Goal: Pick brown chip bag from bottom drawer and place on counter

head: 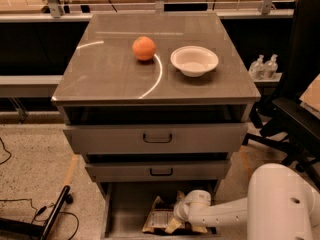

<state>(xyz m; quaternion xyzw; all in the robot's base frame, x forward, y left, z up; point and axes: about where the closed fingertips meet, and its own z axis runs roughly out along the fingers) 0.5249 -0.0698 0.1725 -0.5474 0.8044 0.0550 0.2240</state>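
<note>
The brown chip bag (161, 216) lies in the open bottom drawer (120, 209), its white label panel facing up and its right part hidden under my wrist. My gripper (176, 223) reaches in from the lower right on a white arm (225, 213) and sits right over the bag's right side. The counter (110, 69) is the glossy grey-brown cabinet top with a thin curved white line.
An orange ball (144, 48) and a white bowl (194, 60) stand on the counter. Two wider drawers with black handles (157, 138) hang partly open above the bottom drawer. A black office chair (295, 119) is at the right. Cables and a black pole (52, 216) lie on the floor at the left.
</note>
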